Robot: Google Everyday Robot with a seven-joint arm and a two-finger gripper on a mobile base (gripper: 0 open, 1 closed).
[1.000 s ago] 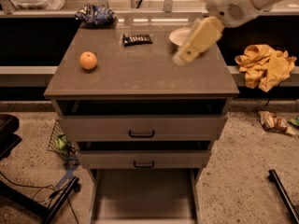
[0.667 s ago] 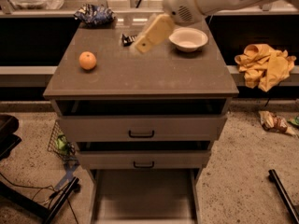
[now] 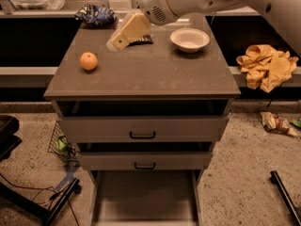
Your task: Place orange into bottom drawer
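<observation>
The robot's claw point(image 3: 117, 42) was pictured well above the back of the grey worktop point(image 3: 155, 79). It was angled down and to the left from a white arm point(image 3: 188, 1) that reached in from the upper right. Whether the claw was wide or narrow could not be told.

The orange point(image 3: 88, 60) was seen resting on the worktop down and to the left of the claw, near it but clearly apart, close to the worktop's left edge. A dark flat packet point(image 3: 142, 40) was seen just to the right of the claw, partly hidden by it. A white bowl point(image 3: 189, 39) was set upright farther to the right. A crumpled blue bag point(image 3: 95, 14) was seen above and to the left of the claw, at the worktop's back corner.

Well below the claw, at the foot of the cabinet, the bottom drawer point(image 3: 146, 199) was shown pulled out toward the camera. Two upper drawers point(image 3: 141, 126) with black handles were stacked between it and the worktop. A yellow cloth point(image 3: 267, 65) was heaped far to the right of the claw, off the cabinet.
</observation>
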